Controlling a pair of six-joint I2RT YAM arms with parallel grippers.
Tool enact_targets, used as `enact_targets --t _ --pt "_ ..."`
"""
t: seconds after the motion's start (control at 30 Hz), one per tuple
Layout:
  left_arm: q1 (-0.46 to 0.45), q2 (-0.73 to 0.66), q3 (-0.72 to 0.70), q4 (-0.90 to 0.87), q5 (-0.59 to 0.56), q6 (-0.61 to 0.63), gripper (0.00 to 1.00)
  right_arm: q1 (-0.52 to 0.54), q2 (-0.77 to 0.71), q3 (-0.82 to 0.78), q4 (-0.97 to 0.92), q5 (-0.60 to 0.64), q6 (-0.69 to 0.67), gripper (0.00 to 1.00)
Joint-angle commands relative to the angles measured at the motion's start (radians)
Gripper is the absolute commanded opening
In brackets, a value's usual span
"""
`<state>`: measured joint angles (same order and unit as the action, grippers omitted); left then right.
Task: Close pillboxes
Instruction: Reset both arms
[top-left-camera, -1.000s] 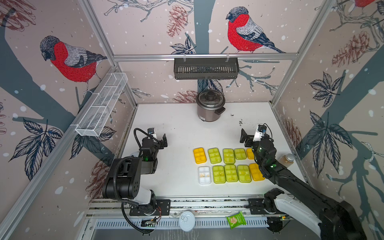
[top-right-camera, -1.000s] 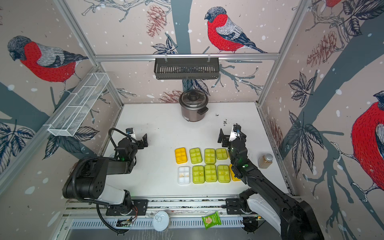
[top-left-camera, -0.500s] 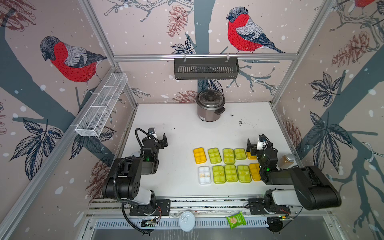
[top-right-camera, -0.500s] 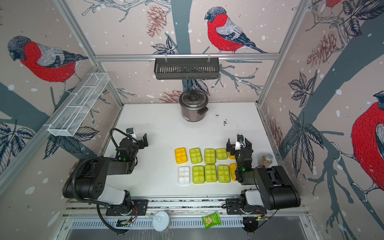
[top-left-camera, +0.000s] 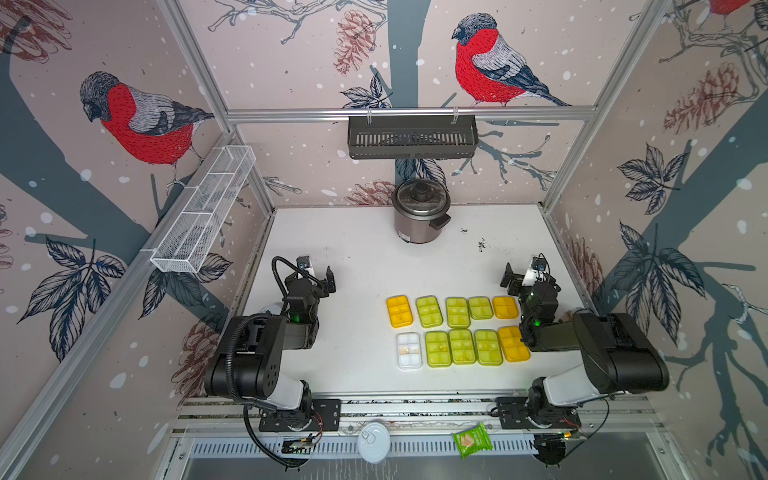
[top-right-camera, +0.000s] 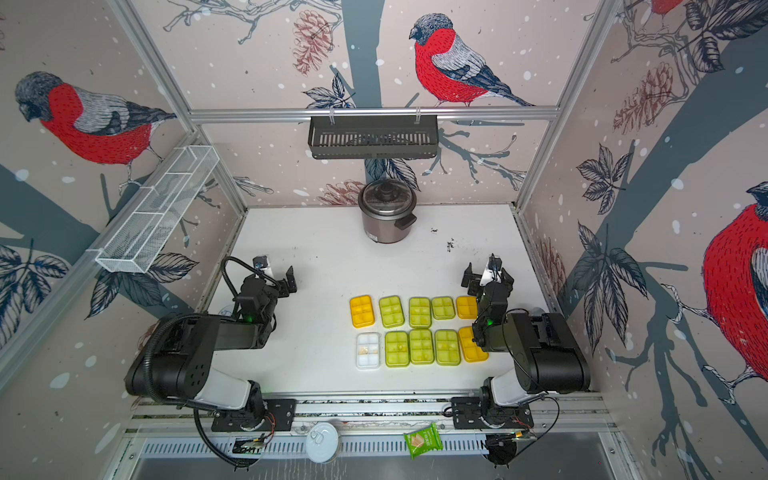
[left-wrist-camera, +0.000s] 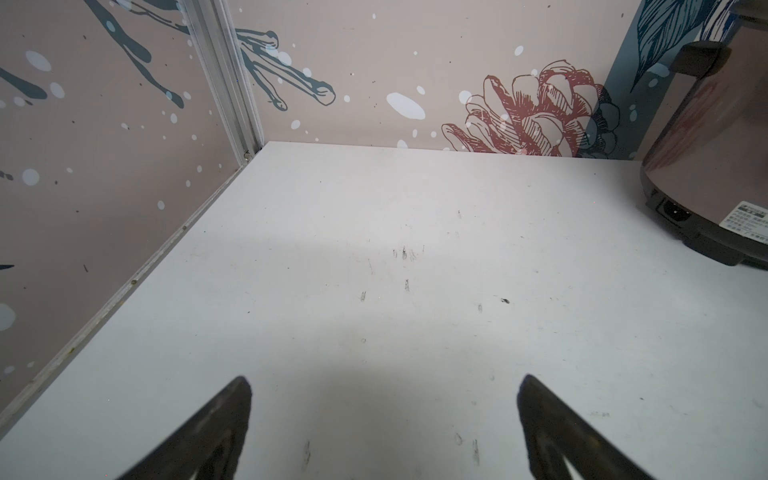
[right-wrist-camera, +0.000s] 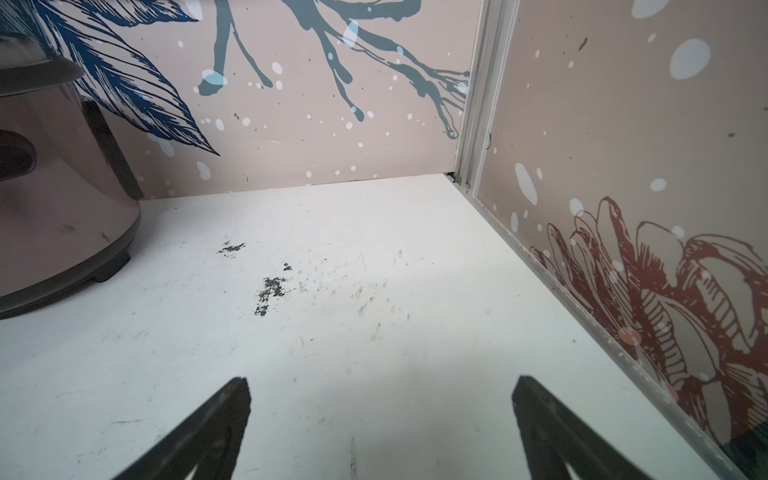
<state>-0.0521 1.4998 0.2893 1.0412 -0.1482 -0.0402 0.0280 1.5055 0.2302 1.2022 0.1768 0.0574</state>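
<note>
Lime-green, orange, white pillboxes (top-left-camera: 457, 328) in two rows, lids appear down. Your left gripper (left-wrist-camera: 384, 381), right gripper (right-wrist-camera: 381, 381): jaws spread wide, holding nothing, over table (top-left-camera: 361, 257).

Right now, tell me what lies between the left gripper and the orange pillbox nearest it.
Nothing: between the left gripper and that orange pillbox the white table is bare, only faintly scuffed. Both top views show it.

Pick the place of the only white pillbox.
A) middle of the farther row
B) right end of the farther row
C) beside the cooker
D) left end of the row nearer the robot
D: the white pillbox sits at the near row's left end, beside a green pillbox.
</note>
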Motion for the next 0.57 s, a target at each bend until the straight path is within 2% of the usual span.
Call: enact_targets --t 0.0,0.2,0.53 --pt "-0.017 0.002 -0.009 0.082 -0.069 0.026 0.99 0.001 -0.004 0.006 -0.004 0.008 0.02 1.0" --pt "-0.031 0.003 -0.019 0.101 -0.103 0.029 0.99 0.002 -0.004 0.006 -0.007 0.007 0.019 1.0" --pt "-0.021 0.007 -0.011 0.088 -0.078 0.026 0.98 0.001 -0.004 0.006 -0.006 0.006 0.019 1.0"
